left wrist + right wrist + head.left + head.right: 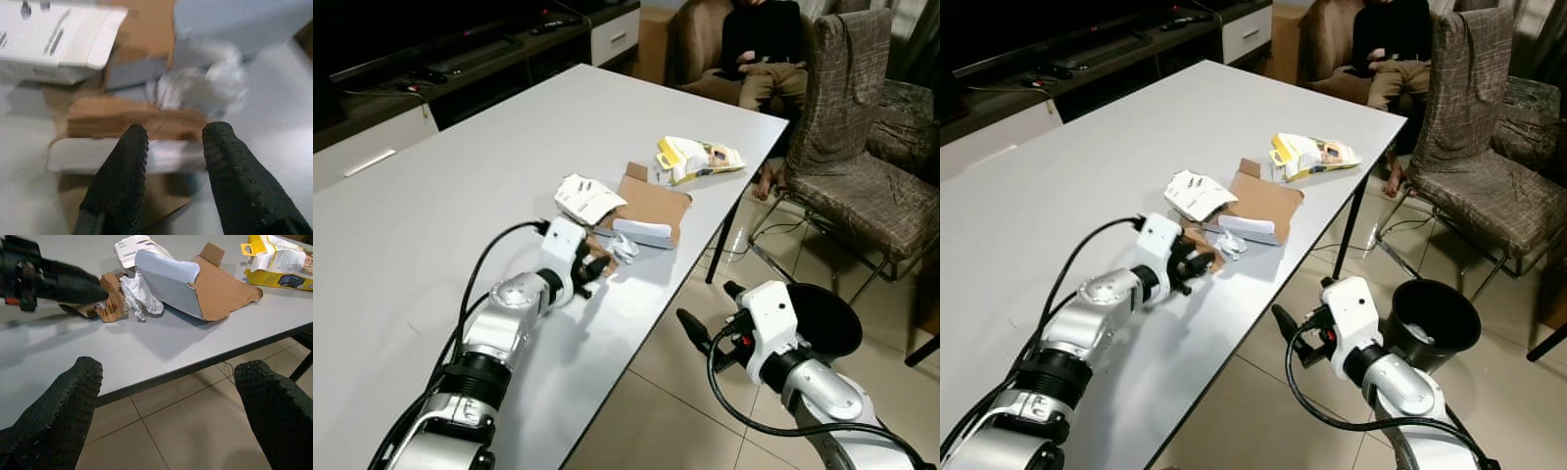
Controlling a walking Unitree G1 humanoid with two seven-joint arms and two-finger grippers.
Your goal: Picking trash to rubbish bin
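Trash lies near the right edge of the white table: a small brown cardboard scrap, crumpled white plastic, a torn brown-and-white cardboard sheet, a white carton and a yellow package. My left gripper is on the table, open, with the cardboard scrap just beyond its fingertips. My right gripper hangs open over the floor, beside the table edge. The black rubbish bin stands on the tiles just right of it.
A patterned chair stands right of the table, with a table leg close by. At the far end sits a person. A low TV cabinet runs along the back left. Tiled floor lies between table and bin.
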